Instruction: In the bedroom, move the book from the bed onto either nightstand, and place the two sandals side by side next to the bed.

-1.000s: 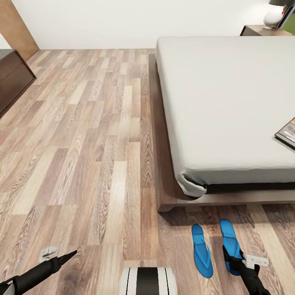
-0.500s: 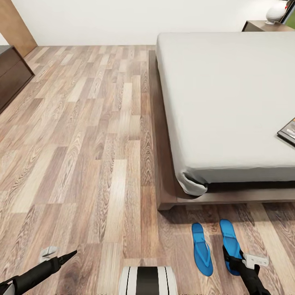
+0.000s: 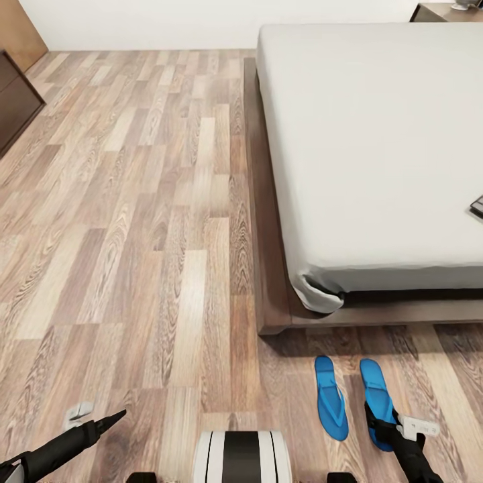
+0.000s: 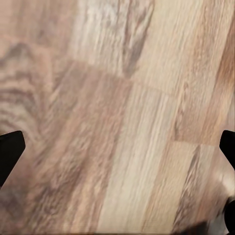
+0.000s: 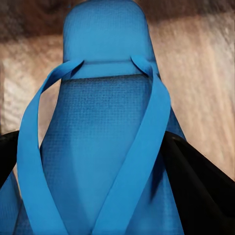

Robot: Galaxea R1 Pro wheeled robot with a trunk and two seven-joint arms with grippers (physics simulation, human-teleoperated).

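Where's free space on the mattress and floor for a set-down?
The mattress is bare except the book at its right edge. Wood floor left of the bed is open. Crowded: the two sandals and right gripper at the bed's foot.

Head view: high, tilted fwd/down over plank floor (image 3: 134,221); bed (image 3: 376,147) upper right, sandals (image 3: 331,397) lower right. Left wrist view: close, aimed at bare floor (image 4: 117,117). Right wrist view: v. close on one sandal (image 5: 105,132), shared w/ head view's lower right.

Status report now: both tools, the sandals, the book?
Right tool around right sandal, contact unclear. Left tool open over floor. Left sandal beside it, at bed. Book on mattress.
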